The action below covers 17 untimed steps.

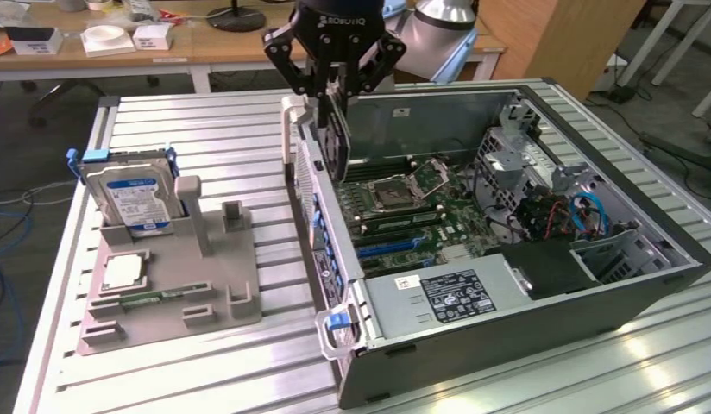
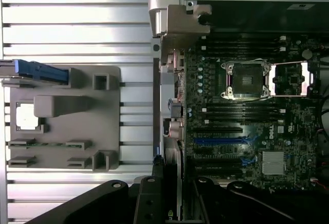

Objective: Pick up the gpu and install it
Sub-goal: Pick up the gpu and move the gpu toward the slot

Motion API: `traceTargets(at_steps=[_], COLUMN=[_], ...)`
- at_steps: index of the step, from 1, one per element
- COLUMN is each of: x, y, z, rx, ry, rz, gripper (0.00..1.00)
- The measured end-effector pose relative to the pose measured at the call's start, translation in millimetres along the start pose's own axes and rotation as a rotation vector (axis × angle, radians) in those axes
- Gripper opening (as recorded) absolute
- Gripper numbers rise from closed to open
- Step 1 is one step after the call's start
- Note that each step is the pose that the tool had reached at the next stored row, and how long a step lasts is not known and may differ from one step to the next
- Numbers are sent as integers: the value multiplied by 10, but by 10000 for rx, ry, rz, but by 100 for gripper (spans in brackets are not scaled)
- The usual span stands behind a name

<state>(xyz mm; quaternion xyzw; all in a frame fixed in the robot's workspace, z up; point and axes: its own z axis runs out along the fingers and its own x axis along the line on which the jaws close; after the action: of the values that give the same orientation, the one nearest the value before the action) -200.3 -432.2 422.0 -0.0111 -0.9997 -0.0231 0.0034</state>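
Though the gpu is edge-on and dim, the tool apparently clamps it.

The computer case sits on the surface toward the exterior view's right, with the motherboard flat inside it and the power supply at its near end. Just beside the case, to the exterior view's left, lies the holder. On it the hard drive stands at the far left corner, the processor chip lies nearer, and the memory stick nearer still. My tool hangs over the far end of the case's left wall, gripping the gpu upright.
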Motion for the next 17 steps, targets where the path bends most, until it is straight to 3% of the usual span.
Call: traceTargets(at_steps=[17], x=[-313], y=[7], z=[-2], rx=[0], ry=[0], rz=[0], gripper=[27])
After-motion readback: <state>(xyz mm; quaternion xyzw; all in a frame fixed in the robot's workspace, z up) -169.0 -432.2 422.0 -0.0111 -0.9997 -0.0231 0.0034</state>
